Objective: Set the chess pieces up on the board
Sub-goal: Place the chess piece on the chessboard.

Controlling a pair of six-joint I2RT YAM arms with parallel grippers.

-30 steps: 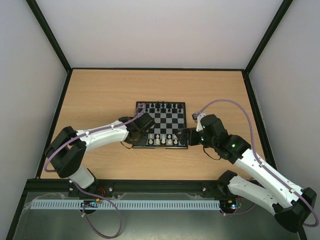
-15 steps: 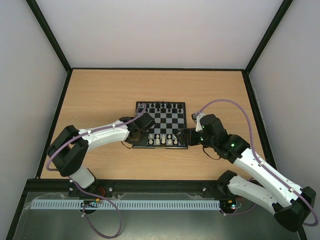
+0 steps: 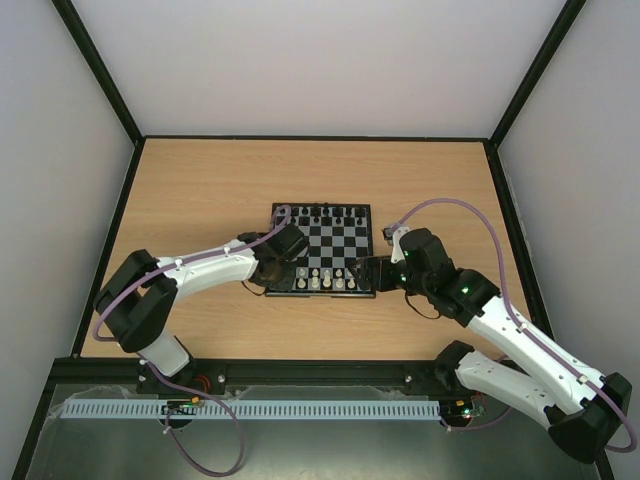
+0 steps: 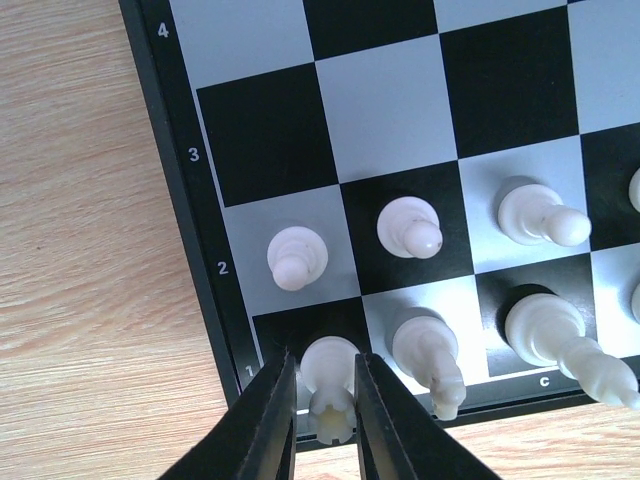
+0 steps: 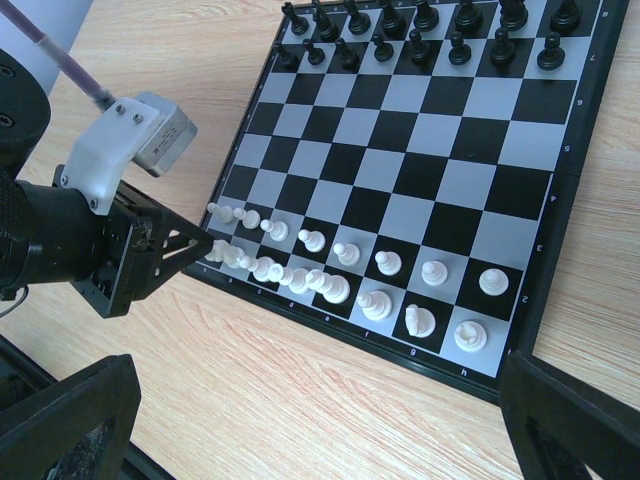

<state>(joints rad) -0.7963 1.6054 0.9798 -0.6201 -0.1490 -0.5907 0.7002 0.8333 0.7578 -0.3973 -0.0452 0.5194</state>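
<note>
Your left fingers (image 4: pixel 258 428) flank the white rook (image 4: pixel 328 372) between them, at a corner of the board (image 4: pixel 196 262); whether they pinch it is unclear. Your right fingers (image 5: pixel 62 418) are spread wide.

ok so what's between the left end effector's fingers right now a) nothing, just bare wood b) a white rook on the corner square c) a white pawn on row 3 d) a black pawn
b: in the left wrist view the white rook stands on the corner square of the board, beside the 1 label, with the fingers of the left end effector close on either side of it.
</note>
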